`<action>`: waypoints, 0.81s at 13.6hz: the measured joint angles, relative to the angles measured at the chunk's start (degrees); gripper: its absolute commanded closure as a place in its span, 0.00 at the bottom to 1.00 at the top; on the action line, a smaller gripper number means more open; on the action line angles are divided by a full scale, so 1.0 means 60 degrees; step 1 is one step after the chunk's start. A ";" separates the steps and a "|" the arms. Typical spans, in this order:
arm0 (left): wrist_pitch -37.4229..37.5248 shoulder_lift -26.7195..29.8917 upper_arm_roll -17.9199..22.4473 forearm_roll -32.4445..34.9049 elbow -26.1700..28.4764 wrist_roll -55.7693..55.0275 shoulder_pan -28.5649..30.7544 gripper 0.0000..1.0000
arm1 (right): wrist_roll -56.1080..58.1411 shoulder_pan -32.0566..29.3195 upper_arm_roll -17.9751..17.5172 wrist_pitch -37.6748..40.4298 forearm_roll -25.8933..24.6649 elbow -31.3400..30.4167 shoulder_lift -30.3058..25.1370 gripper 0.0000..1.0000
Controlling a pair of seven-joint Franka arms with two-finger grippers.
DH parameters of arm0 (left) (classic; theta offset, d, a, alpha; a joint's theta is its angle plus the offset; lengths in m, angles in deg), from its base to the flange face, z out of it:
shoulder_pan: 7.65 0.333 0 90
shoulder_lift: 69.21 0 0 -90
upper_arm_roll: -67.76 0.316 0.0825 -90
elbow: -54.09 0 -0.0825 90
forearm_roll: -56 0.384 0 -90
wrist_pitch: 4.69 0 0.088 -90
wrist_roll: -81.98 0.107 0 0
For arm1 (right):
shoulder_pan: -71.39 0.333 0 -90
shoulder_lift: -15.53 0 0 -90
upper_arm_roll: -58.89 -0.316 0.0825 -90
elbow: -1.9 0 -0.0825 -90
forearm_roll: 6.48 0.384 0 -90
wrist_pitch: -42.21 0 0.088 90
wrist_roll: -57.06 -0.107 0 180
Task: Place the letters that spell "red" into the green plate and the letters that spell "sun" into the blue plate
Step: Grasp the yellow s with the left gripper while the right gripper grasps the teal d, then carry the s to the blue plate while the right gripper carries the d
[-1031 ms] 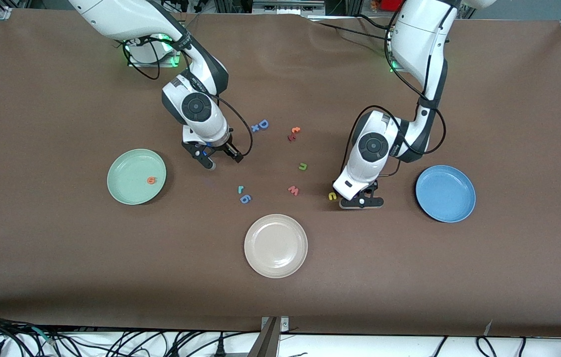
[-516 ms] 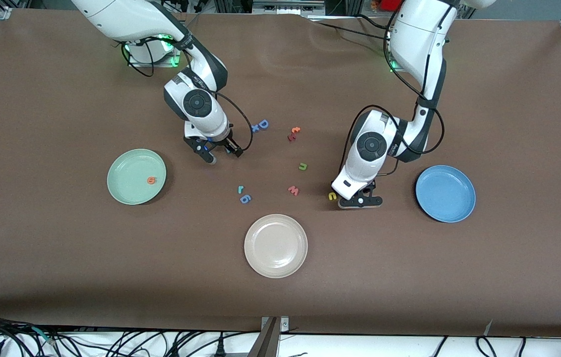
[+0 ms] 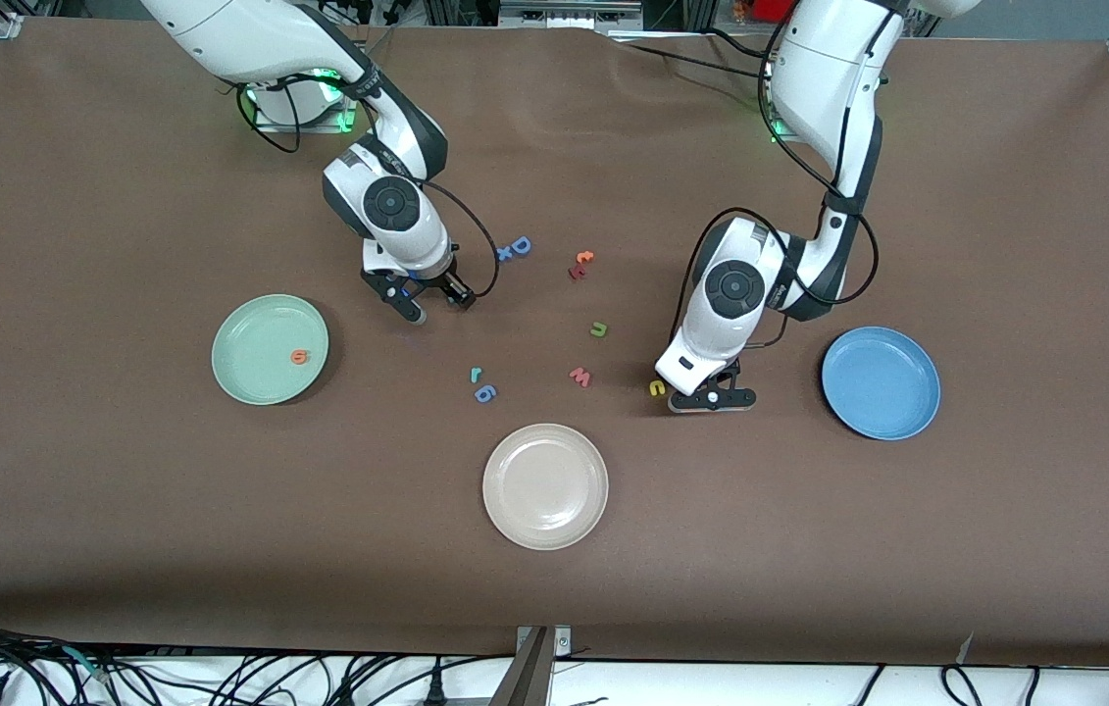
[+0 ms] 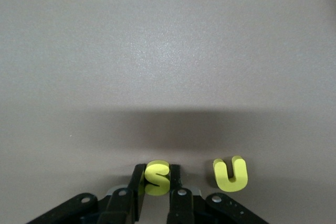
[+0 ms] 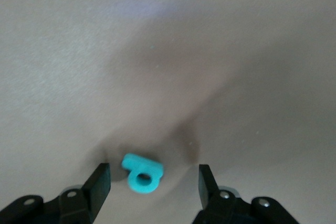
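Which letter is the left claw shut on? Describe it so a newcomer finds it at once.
Start at the blue plate and go toward the beige plate to the left claw, low at the table. In its wrist view it pinches a yellow "s"; the yellow "u" beside it lies free.

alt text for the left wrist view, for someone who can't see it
The left gripper is shut on a small yellow foam "s", pinched between its two black fingers at the brown table surface. A yellow "u" lies on the table just beside the gripper, apart from the "s"; nothing else shows in this view.
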 measured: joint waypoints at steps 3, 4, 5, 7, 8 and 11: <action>-0.0060 -0.0005 0.0005 0.0000 -0.0018 0.0000 0.0013 1.00 | 0.0000 0.0001 0.0080 -0.0073 -0.0027 -0.0011 -0.0010 0.49; 0.0005 0.0000 0.0017 0.0000 -0.0102 0.0000 0.0039 1.00 | 0.0000 0.0002 0.0081 -0.0117 -0.0027 0.0002 -0.0024 0.43; 0.0266 0.0020 0.0031 0.0000 -0.0248 0.0000 0.0071 1.00 | -0.0001 0.0002 0.0082 -0.0117 -0.0027 0.0001 -0.0023 0.39; 0.1163 0.0237 0.0068 0.0000 -0.0631 0.0000 0.0149 1.00 | -0.0025 0.0009 0.0083 -0.0160 -0.0028 -0.0005 -0.0014 0.39; 0.1701 0.0430 0.0081 0.0000 -0.0829 0.0000 0.0228 1.00 | -0.0072 0.0035 0.0083 -0.0192 -0.0028 -0.0008 -0.0010 0.39; 0.3074 0.1033 0.0093 0.0058 -0.1306 0.0111 0.0523 1.00 | -0.0195 0.0130 0.0083 -0.0220 -0.0028 -0.0010 -0.0008 0.40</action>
